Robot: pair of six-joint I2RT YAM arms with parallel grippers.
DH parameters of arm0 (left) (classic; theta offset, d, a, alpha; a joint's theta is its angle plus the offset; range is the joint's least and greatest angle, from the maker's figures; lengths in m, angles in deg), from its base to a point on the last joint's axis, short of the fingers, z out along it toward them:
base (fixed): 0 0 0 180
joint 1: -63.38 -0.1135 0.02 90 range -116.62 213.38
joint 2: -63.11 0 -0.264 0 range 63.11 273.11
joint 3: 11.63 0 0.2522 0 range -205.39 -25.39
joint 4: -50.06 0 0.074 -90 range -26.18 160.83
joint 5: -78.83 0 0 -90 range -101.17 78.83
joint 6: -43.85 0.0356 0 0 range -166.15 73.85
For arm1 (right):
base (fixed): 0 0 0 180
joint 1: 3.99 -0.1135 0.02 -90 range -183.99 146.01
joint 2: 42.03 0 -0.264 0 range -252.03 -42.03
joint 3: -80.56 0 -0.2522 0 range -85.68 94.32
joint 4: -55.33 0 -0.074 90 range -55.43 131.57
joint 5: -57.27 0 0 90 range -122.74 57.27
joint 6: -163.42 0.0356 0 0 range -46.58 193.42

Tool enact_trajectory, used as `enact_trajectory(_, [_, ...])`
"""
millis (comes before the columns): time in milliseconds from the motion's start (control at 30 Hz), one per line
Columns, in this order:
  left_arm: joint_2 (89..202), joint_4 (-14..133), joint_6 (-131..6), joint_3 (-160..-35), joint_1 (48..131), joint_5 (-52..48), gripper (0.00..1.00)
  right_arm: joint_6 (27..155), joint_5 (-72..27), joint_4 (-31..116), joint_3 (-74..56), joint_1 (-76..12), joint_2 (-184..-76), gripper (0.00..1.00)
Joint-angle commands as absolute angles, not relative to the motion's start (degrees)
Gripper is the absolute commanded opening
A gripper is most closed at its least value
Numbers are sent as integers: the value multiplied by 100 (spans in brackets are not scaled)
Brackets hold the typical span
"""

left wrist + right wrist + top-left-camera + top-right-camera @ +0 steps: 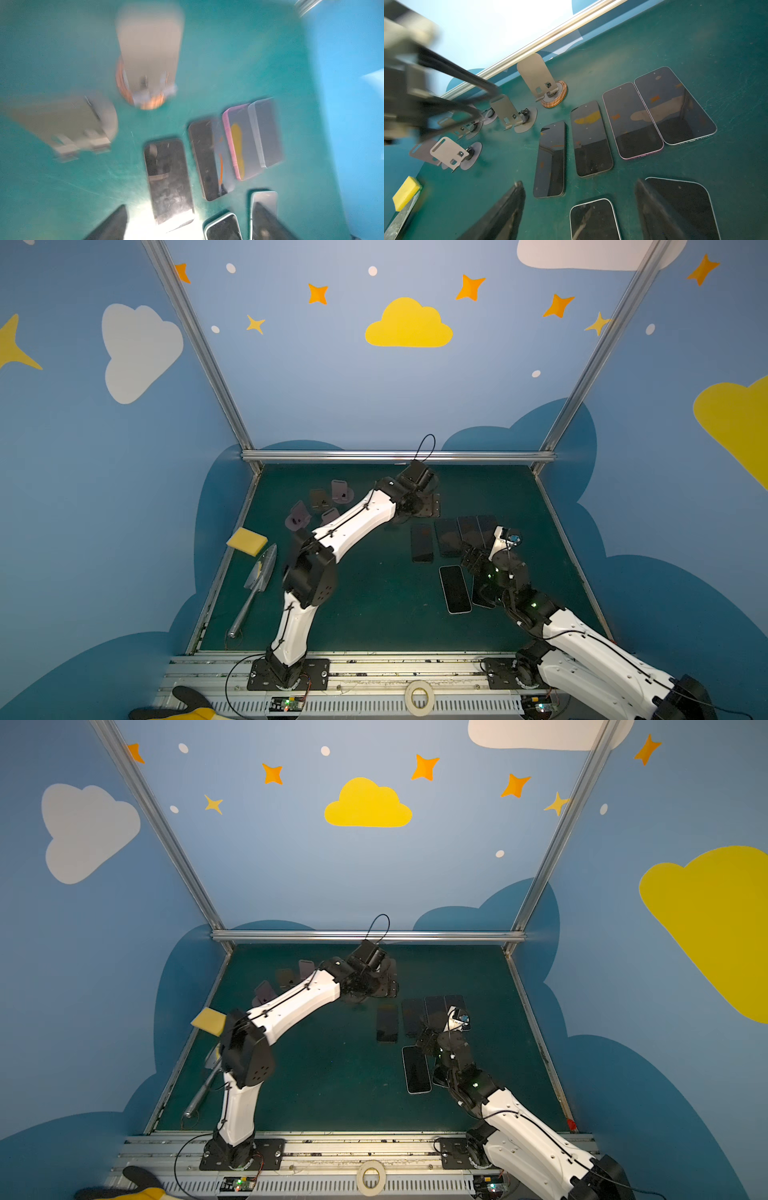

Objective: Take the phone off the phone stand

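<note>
Table (695, 31) holds six phones flat, six stands beside them, all bare. Left gripper (187, 224) jaws apart, empty, near the stands, apparently just released. Right gripper (579, 209) jaws apart, idle. Step: release done; next, retreat clear without nudging phones.

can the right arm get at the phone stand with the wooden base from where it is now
Probably yes. The right gripper is open and empty, and the wooden-base stand stands uncovered past the row of flat phones. It would have to reach over them, though.
</note>
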State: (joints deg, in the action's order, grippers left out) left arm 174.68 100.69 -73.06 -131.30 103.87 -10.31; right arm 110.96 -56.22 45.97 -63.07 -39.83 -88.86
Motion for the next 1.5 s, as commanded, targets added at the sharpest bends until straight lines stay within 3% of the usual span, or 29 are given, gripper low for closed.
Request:
enact_trajectory(0, [16301,9294,-6832,-11996,10466,-1702,100,11085,-5787,4515,-6109,-3959,-8778,83])
enact_trajectory(200, [13667,8218,-6567,-9343,10610,-3371,100,10862,-5599,4808,-6172,-3958,-8716,84])
enact_trajectory(367, [11903,8181,-6343,-7971,10611,-4538,100,10530,-5271,5333,-6137,-3959,-9153,84])
enact_trajectory(433, [11295,8003,-6050,-7479,10595,-5439,100,10708,-5286,5297,-5941,-3959,-9472,88])
enact_trajectory(500, [10758,6839,-5333,-6669,10360,-6295,100,10839,-5057,5127,-5610,-3967,-9804,88])
enact_trajectory(533, [10566,6138,-4972,-6260,10107,-6180,100,10853,-4924,5020,-5450,-3981,-9939,88])
enact_trajectory(600, [10260,4711,-3983,-5263,9317,-4631,100,10706,-4783,4605,-5059,-4044,-10194,88])
enact_trajectory(667, [10308,3909,-4298,-4657,8643,-4458,100,10401,-4777,4105,-4665,-4064,-10295,88])
enact_trajectory(767, [10573,4488,-5433,-4470,7861,-4890,100,10163,-4992,3489,-4289,-4073,-10138,88])
enact_trajectory(967, [12037,2885,-6098,-3750,6723,-4059,100,9769,-5485,5006,-5390,-4062,-9426,88])
enact_trajectory(1067, [12736,2553,-5852,-3947,6436,-3642,100,9383,-5609,5907,-5905,-4056,-9260,88])
enact_trajectory(1333, [14299,2063,-5636,-4521,5728,-1621,100,8465,-5680,5976,-5929,-3943,-9374,88])
enact_trajectory(1467, [14465,2568,-5506,-4909,5818,-1675,100,7486,-5548,5745,-5818,-3921,-9427,88])
